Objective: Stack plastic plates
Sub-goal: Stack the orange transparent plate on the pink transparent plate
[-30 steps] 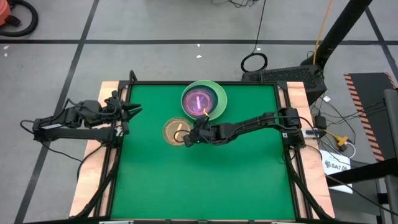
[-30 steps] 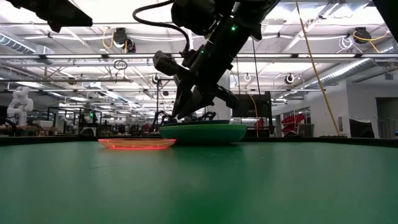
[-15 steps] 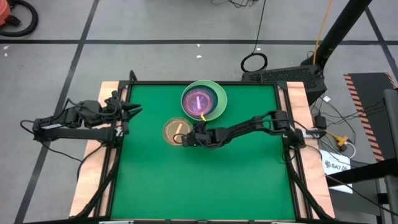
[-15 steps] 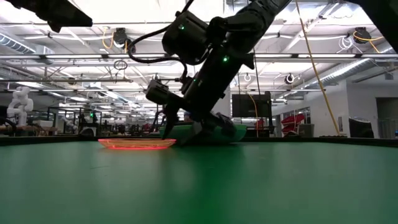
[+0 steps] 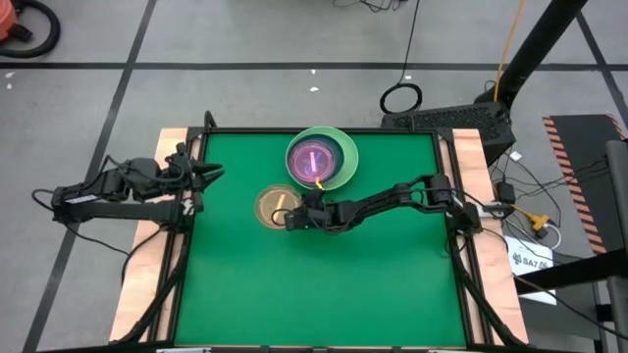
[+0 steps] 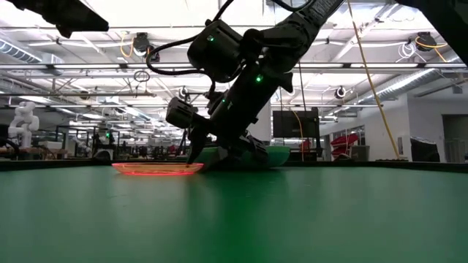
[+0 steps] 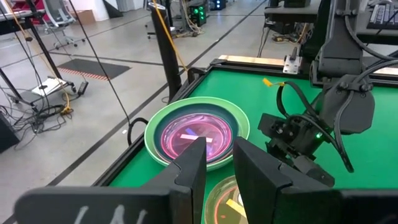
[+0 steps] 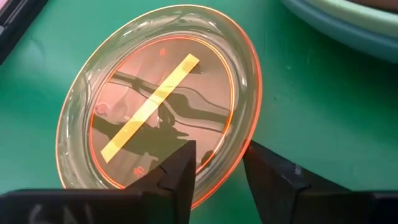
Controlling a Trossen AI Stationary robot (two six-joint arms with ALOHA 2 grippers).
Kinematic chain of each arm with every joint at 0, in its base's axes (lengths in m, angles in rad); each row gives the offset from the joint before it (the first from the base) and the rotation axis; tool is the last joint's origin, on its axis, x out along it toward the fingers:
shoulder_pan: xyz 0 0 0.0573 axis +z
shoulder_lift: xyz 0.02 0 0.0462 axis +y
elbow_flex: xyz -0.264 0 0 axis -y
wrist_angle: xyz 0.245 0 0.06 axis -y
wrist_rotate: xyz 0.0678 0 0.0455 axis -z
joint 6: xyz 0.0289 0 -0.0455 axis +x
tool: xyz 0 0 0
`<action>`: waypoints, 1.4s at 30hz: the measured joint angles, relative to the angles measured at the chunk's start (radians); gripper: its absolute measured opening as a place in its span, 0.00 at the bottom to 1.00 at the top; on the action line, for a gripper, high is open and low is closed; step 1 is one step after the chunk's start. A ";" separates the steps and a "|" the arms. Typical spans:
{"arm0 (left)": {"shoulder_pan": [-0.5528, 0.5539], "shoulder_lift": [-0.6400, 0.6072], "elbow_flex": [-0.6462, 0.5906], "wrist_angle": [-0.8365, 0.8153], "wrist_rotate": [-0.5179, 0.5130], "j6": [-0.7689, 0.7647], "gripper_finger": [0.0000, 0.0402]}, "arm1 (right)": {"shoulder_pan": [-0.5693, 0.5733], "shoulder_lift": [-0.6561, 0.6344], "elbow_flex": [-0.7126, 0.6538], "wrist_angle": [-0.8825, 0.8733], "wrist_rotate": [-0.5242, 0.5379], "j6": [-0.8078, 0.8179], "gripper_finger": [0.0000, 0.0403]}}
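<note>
Look at the centre of the high view: your right gripper [image 5: 294, 218] now sits low at the near-right edge of the small translucent amber plate [image 5: 278, 207], which lies flat on the green table [image 5: 324, 284] just left of centre. A second ago that gripper was higher and closer to the stack; in the low view the arm has dropped and shifted left, so its tip [image 6: 196, 155] now meets the table level right at the amber plate [image 6: 157, 168].

In the right wrist view the two fingers [image 8: 180, 171] stand apart, with the plate's rim [image 8: 249, 112] showing in the gap between them. They straddle the edge but are not clamped on it, as far as you can see.

The stack sits at the upper middle of the high view: a large light-green plate [image 5: 343, 152] carrying a darker teal plate with a magenta one [image 5: 314, 160] on top. It has not shifted between the frames. The amber plate also lies where it lay before, just beside the stack and not touching it.

Your left gripper [image 5: 208, 175] waits at the left edge of the table, unmoved. In the left wrist view its fingers [image 7: 189, 171] show a narrow gap between them, holding nothing.
</note>
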 joint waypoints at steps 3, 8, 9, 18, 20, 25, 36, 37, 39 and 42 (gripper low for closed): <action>0.000 0.000 0.000 0.000 0.000 0.000 0.22 | -0.005 0.000 0.000 -0.002 -0.001 -0.013 0.28; 0.000 0.000 0.000 -0.001 0.000 0.000 0.22 | -0.006 0.000 0.000 0.000 0.006 -0.042 0.19; 0.000 0.000 0.000 -0.001 0.000 0.000 0.22 | -0.007 0.000 0.000 0.003 0.006 -0.048 0.17; 0.000 0.000 0.000 -0.007 0.000 -0.002 0.22 | -0.012 0.000 -0.001 0.025 0.015 -0.070 0.03; 0.000 0.000 0.000 -0.011 0.000 -0.005 0.22 | -0.012 0.000 -0.001 0.026 0.015 -0.071 0.01; 0.000 0.000 0.000 -0.011 0.000 -0.010 0.22 | -0.012 0.000 -0.001 0.032 -0.005 -0.074 0.01; 0.000 0.000 0.000 -0.019 0.000 -0.018 0.22 | -0.009 -0.034 -0.001 0.079 -0.177 -0.152 0.00; 0.000 0.000 0.000 -0.019 0.000 -0.018 0.22 | -0.009 -0.045 -0.001 0.072 -0.195 -0.169 0.00; 0.000 0.000 0.000 -0.023 0.000 -0.024 0.22 | -0.009 -0.065 -0.002 0.070 -0.221 -0.202 0.00; 0.000 0.000 0.000 -0.029 0.000 -0.028 0.22 | -0.018 -0.123 -0.002 0.018 -0.251 -0.259 0.00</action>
